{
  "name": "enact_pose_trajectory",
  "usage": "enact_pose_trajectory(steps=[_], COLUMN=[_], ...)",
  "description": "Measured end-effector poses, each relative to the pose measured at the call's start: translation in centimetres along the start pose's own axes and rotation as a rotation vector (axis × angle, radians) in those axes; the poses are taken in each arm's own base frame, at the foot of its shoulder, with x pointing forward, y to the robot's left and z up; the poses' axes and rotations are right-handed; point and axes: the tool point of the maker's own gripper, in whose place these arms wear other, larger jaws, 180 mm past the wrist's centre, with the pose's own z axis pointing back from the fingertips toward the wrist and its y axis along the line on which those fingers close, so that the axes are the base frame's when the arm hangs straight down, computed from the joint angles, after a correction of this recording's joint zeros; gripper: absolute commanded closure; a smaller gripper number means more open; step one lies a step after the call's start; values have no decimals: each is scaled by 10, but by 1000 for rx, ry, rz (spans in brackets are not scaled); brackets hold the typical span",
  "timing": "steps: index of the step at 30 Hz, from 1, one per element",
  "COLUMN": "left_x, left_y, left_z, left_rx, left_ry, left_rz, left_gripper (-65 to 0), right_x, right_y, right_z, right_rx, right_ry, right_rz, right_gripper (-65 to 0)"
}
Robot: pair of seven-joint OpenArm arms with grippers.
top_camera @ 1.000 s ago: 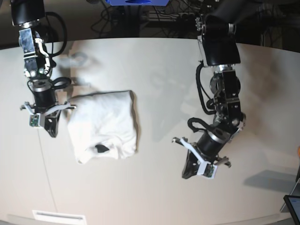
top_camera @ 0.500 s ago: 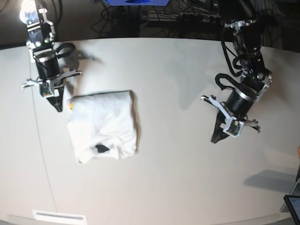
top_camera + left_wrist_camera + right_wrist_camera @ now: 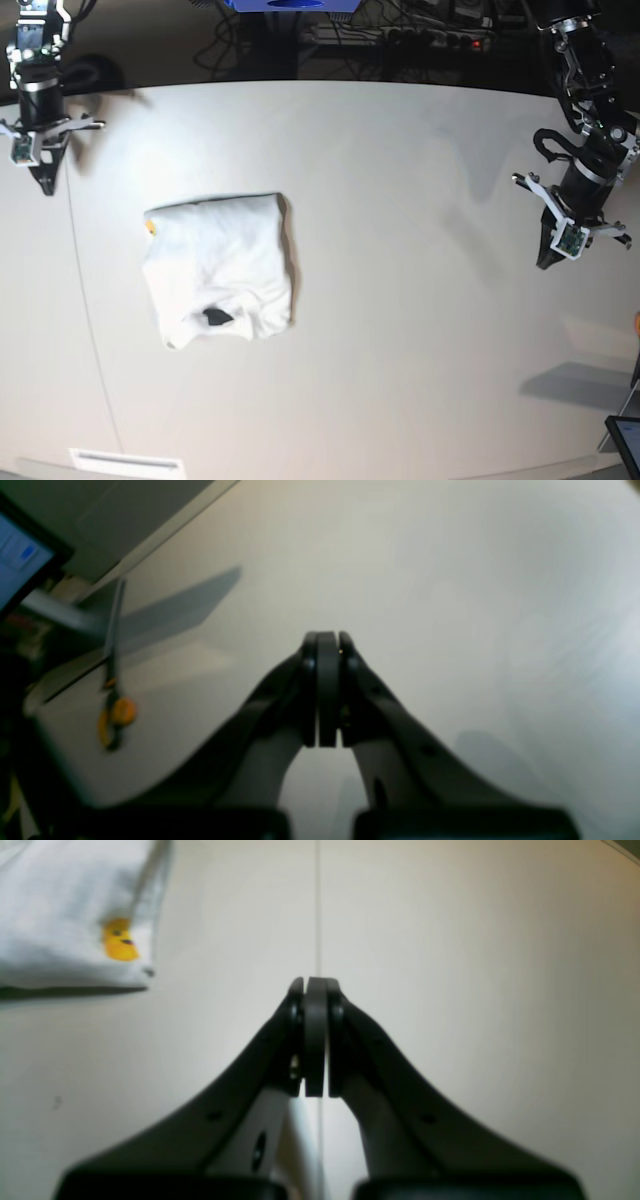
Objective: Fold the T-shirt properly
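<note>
The T-shirt point(image 3: 218, 268) lies folded into a rough white square on the table, left of centre, with a small yellow bit of print at its far left corner. That corner shows in the right wrist view point(image 3: 75, 915) at the upper left. My right gripper point(image 3: 44, 185) point(image 3: 315, 985) is shut and empty at the far left of the table, apart from the shirt. My left gripper point(image 3: 545, 262) point(image 3: 326, 637) is shut and empty at the right side, far from the shirt.
The white table point(image 3: 400, 200) has a seam line point(image 3: 317, 900) running down its left part. Orange-handled scissors point(image 3: 114, 700) and a screen point(image 3: 20, 560) lie at the table's right edge. A screen corner point(image 3: 625, 435) shows at the lower right.
Both arms have drawn back from the shirt: the right gripper up to the far left corner, the left gripper up and out to the right edge. The shirt has not moved.
</note>
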Motion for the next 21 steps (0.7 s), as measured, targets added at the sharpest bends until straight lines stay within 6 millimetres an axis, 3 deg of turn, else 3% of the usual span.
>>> enact_pose_trajectory(steps=[3,11,16,18,21], left_x=[-19,-81,-120,-140,-181], left_y=[-4,-33,-48,-52,-68], left_z=[16,80,107,114,126], left_rx=[-32,-109,-118,-126,-149], left_ry=[29,142,226,275,391], left_rz=[-30,-2,85,112,129], left_gripper=[0,0,0,0,0], right_x=[-6,-40,-58,-72,-110], right_y=[-26,-42,-49,-48,-47], right_z=[22,75,103,114,130], right_rx=[-94,-174,-184,-177,-183], right_ry=[17,125,211,286,439], right_rz=[-19,-83,-60,-61,-89], right_gripper=[-1,-1,-1,-1,-1])
